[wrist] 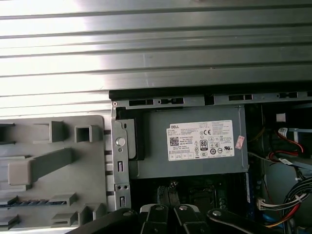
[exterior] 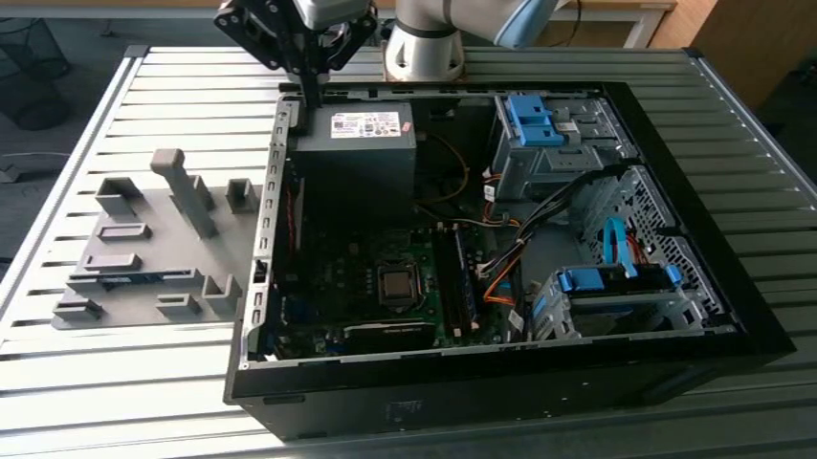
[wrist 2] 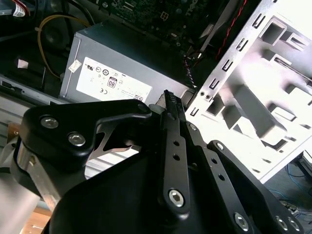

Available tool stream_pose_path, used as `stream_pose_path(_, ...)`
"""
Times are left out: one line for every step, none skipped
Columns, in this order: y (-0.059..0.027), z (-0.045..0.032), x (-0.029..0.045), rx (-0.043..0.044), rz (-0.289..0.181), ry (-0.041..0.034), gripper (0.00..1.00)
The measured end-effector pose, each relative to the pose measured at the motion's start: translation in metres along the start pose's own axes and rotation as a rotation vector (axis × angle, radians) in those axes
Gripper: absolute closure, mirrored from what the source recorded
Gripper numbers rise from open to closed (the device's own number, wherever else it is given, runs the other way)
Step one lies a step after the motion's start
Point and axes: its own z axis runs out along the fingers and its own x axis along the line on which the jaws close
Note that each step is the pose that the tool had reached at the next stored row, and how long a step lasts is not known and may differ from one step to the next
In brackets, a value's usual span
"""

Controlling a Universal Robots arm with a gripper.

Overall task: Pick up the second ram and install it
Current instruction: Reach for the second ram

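A ribbed, silver metal table (exterior: 153, 382) carries everything. On it lies a big black open-sided computer case (exterior: 715, 287), its motherboard, cables and bright blue drive-bay clips (exterior: 530, 120) all on show. Beside the case, on the exterior view's left, sits a flat grey plastic fixture plate (exterior: 141, 316) with upright blocks and low slotted holders. Inside the case, at the far corner, is a boxy grey metal power supply (exterior: 351, 158) with a white label on its face.

The black metal gripper (exterior: 312, 100) hangs over the case's far rim, just beside that power supply, its tips pointing downward. In the second wrist view the gripper's fingers (wrist 2: 168, 105) come together to a single point with nothing between them, so it looks closed and empty.

The second ram (exterior: 128, 278), a slim blue-green board, stands on its long edge in one of the low holders on the fixture plate, outside the case and well apart from the gripper; in the first wrist view it shows as a bluish strip (wrist: 29, 201) in its slot.
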Motion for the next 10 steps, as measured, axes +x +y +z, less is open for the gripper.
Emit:
stream_pose_path(0.0000, 0.0000, 0.0005, 0.0000, 0.000, 0.0000, 0.89)
stream_pose_path(-0.0001, 0.0000, 0.0010, 0.0001, 0.000, 0.0001, 0.89)
stream_pose_path(-0.0001, 0.0000, 0.0016, 0.0000, 0.000, 0.0000, 0.89)
stream_pose_path(-0.0002, 0.0000, 0.0021, 0.0001, 0.000, 0.0000, 0.89)
stream_pose_path(-0.0002, 0.0000, 0.0027, 0.0001, 0.000, 0.0001, 0.89)
stream_pose_path(-0.0002, 0.0000, 0.0032, 0.0002, 0.000, 0.0001, 0.89)
stream_pose_path(-0.0003, 0.0000, 0.0037, 0.0001, 0.000, 0.0001, 0.89)
stream_pose_path(-0.0003, 0.0000, 0.0042, 0.0001, 0.000, 0.0000, 0.89)
stream_pose_path(-0.0004, 0.0000, 0.0048, 0.0001, 0.000, 0.0000, 0.89)
stream_pose_path(-0.0004, 0.0000, 0.0054, 0.0000, 0.000, 0.0000, 0.89)
